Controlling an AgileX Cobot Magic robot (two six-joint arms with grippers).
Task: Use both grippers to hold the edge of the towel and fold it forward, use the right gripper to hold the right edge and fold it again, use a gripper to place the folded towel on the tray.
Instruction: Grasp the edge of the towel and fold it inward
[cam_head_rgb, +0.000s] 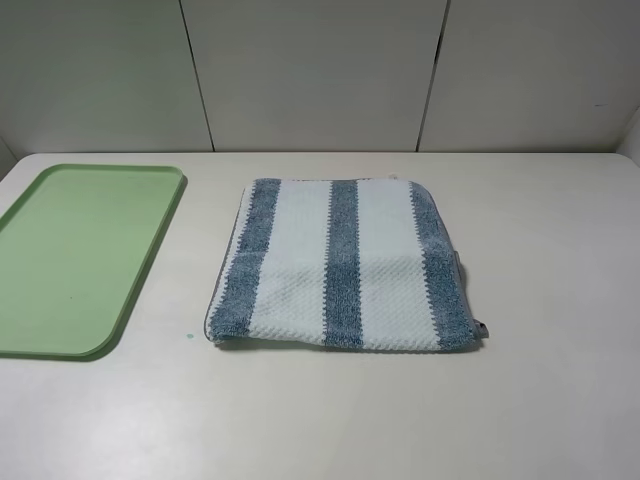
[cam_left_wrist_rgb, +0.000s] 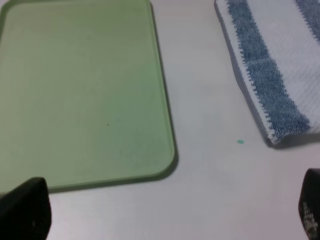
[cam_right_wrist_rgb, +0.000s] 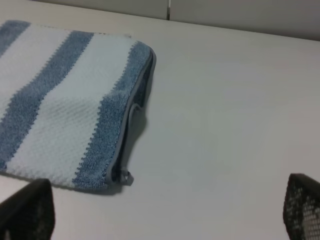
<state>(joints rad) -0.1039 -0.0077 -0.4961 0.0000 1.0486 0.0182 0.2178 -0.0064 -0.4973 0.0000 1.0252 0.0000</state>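
A: From the high camera, where is the towel (cam_head_rgb: 345, 265)?

B: Flat on the table (cam_head_rgb: 560, 300), about the middle, its blue and white stripes running away from the camera. The tray (cam_head_rgb: 70, 260) lies to its left, apart from it, with bare table between them. A pale panelled wall (cam_head_rgb: 310, 70) stands behind. Neither arm shows in this view.

A: And the left wrist camera?

B: It shows most of the tray (cam_left_wrist_rgb: 80, 90), with one corner of the towel (cam_left_wrist_rgb: 270, 65) beside it, not touching. A small green speck (cam_left_wrist_rgb: 240, 142) sits on the table near that corner. The left gripper (cam_left_wrist_rgb: 167, 212) hangs over bare table. Its dark fingertips (cam_left_wrist_rgb: 25, 212) show only at the two far sides of the picture, so the jaws are spread wide and hold nothing.

A: The right wrist camera?

B: It shows the towel's (cam_right_wrist_rgb: 60, 105) right side. The grey hem (cam_right_wrist_rgb: 131, 112) runs along a blue stripe, and more than one layer of cloth shows there. A small grey tag (cam_right_wrist_rgb: 127, 177) sticks out at the near corner. The right gripper (cam_right_wrist_rgb: 162, 210) is also over bare table, clear of the cloth, with its jaws wide apart and nothing between them.
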